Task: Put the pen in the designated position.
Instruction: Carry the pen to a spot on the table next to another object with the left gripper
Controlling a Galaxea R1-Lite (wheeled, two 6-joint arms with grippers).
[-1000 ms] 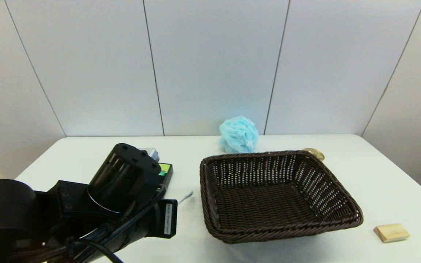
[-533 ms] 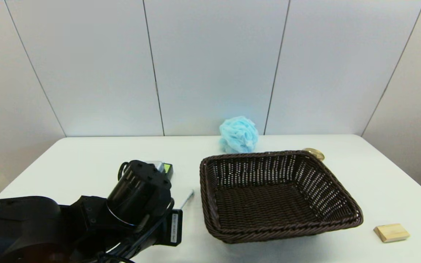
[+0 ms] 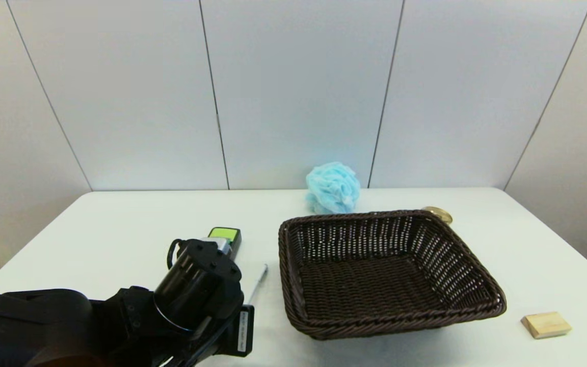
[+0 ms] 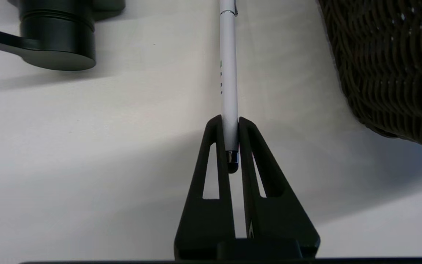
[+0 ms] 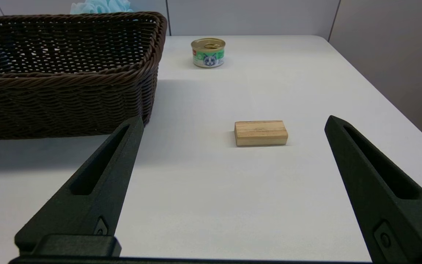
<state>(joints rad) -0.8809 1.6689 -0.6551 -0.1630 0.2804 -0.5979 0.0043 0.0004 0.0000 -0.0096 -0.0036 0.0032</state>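
Near the table's front edge, a little left of the middle: the left gripper [image 4: 228, 126] sat low over the white table [image 3: 120, 224], its two black fingers clamped together on the dark-tipped end of the thin white pen [image 4: 228, 73].
Pen's place: it lay along the tabletop just beside the left wall of the dark brown woven wicker basket [image 3: 390, 270], not touching it; in the head view only its far stretch showed [image 3: 259, 278] past the arm.
Change: over the last second the left arm dropped, uncovering more of the black pump bottle with the green label [image 3: 224, 237], and the pen swung from a slant to nearly parallel with the basket wall.
Meaning: probably the pen was being set down; whether it touched the table yet could not be told. The table beside the basket looked the likely destination, so only setting down and letting go remained.
Right gripper [image 5: 233, 128]: parked near the front-right corner, fingers wide apart, facing a small pale wooden block [image 5: 261, 132] and a gold-lidded tin can [image 5: 208, 52].
Back edge: a light blue mesh bath puff [image 3: 332, 187].
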